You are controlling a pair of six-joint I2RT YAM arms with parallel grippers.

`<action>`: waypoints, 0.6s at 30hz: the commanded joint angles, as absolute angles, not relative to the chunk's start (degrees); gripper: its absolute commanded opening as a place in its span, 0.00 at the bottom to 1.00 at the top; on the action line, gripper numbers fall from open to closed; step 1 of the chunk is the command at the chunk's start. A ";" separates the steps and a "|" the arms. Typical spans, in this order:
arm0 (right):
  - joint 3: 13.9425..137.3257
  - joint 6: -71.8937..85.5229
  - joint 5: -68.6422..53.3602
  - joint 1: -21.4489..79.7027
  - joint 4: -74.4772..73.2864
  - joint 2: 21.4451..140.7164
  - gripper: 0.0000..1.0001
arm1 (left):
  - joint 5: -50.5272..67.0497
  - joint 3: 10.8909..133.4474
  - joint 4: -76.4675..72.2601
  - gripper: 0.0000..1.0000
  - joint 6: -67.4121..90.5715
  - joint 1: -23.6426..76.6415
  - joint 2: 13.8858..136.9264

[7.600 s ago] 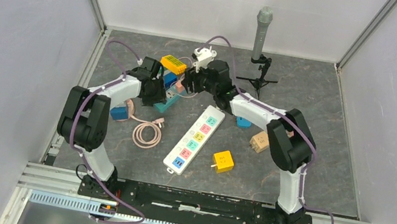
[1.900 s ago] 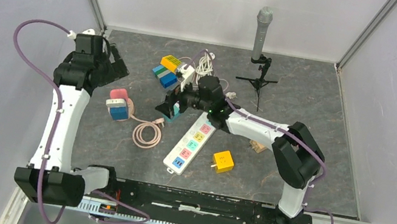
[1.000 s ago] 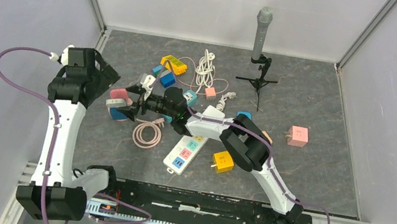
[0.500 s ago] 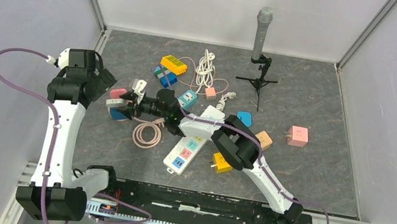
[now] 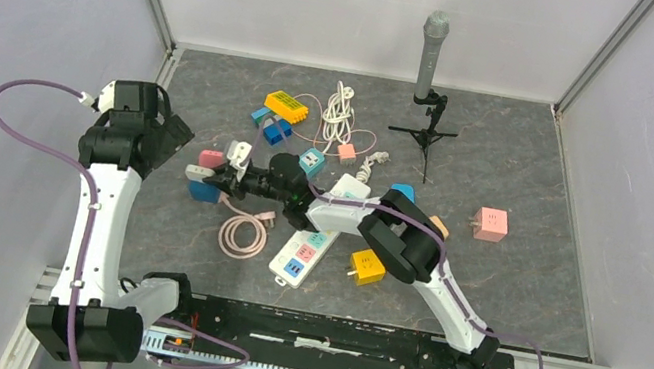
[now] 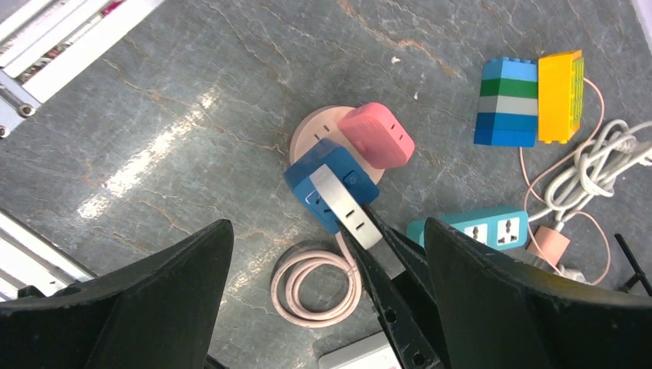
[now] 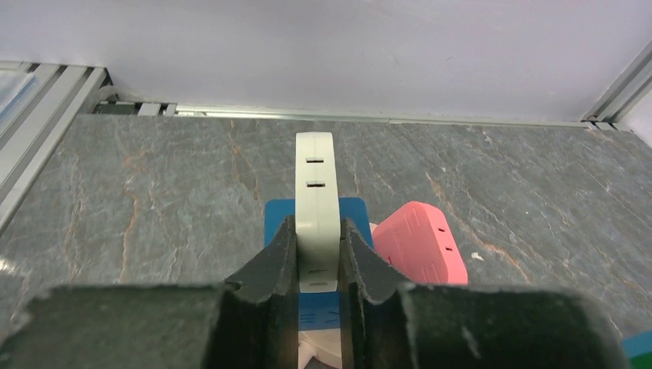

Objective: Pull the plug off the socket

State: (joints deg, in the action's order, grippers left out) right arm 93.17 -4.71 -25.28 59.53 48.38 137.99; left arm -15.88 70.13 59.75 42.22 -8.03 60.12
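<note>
A flat cream-white plug point(image 7: 316, 201) stands against the face of a blue cube socket point(image 7: 354, 219), and my right gripper point(image 7: 316, 265) is shut on the plug's two flat sides. The top view shows the right gripper point(image 5: 218, 182) reaching left to the plug point(image 5: 200, 175) and the blue socket point(image 5: 200, 192). My left gripper point(image 6: 330, 307) hangs open above the same spot, its fingers point(image 6: 138, 307) wide apart and holding nothing. From there the plug point(image 6: 344, 206) lies across the blue socket point(image 6: 319, 173). In the top view the left gripper point(image 5: 171, 137) sits just left of the socket.
A pink adapter point(image 6: 375, 135) lies on a round pink base beside the socket, with a coiled pink cable point(image 6: 311, 283) below. A pastel power strip point(image 5: 316, 235), a yellow cube point(image 5: 367, 266), a teal strip point(image 5: 310, 161), stacked blocks point(image 5: 281, 110) and a microphone stand point(image 5: 430, 56) are nearby.
The right gripper has shut on the white plug. The socket, pink adapter and cable coil have shifted slightly right. The left arm has moved up and to the left.
</note>
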 commanded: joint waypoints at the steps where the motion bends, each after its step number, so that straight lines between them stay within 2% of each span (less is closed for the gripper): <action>1: 87.55 -7.44 -26.66 59.70 51.15 130.35 0.00 | -12.33 70.55 59.12 1.00 38.94 -8.51 61.03; 14: 67.36 -3.67 -21.58 59.50 53.92 118.35 0.00 | -4.94 62.68 57.66 1.00 34.19 -8.88 58.26; 18: 68.09 -0.10 -19.53 59.19 47.23 116.87 0.00 | -1.52 58.39 57.22 0.95 33.17 -8.88 55.55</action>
State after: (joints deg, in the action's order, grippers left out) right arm 67.44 -4.08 -22.39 59.51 51.27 120.62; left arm -6.15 61.19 58.76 36.99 -8.58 58.83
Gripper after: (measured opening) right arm 0.223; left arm 0.974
